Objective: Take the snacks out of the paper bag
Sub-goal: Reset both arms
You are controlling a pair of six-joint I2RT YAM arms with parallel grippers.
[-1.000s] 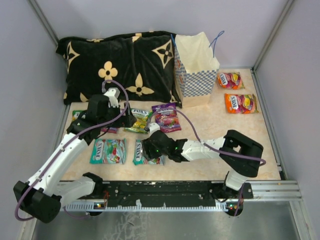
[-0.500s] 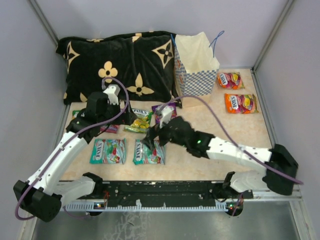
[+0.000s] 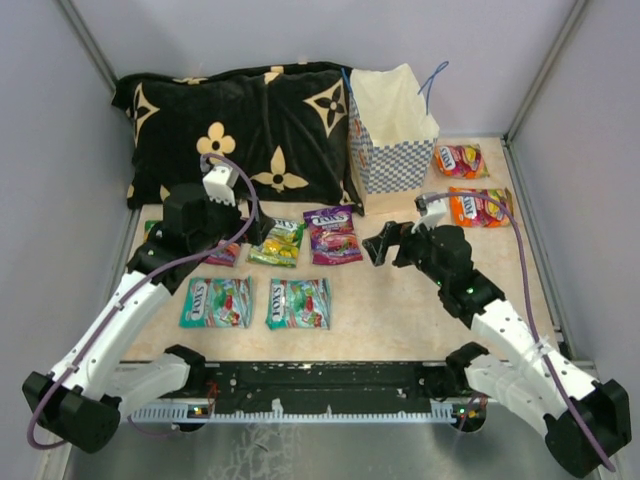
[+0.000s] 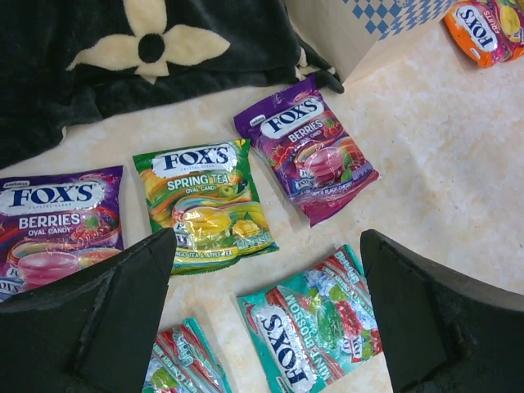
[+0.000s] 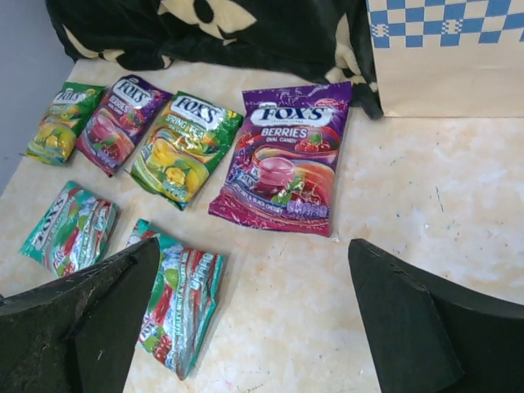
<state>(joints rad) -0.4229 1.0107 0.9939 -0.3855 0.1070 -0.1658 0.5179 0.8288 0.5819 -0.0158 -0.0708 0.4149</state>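
Top external: right tool [image 3: 385, 245], wide open and empty, is off the glossy teal candy packet [image 3: 298, 303] and back near the blue-checkered paper bag [image 3: 385, 165], likely for another.

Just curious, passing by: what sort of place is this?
Probably a robotics lab test bench, not a shop: a left arm and a right arm bolted to a table, plain walls boxing it in, and candy packets, a paper bag and a cushion laid out as props.
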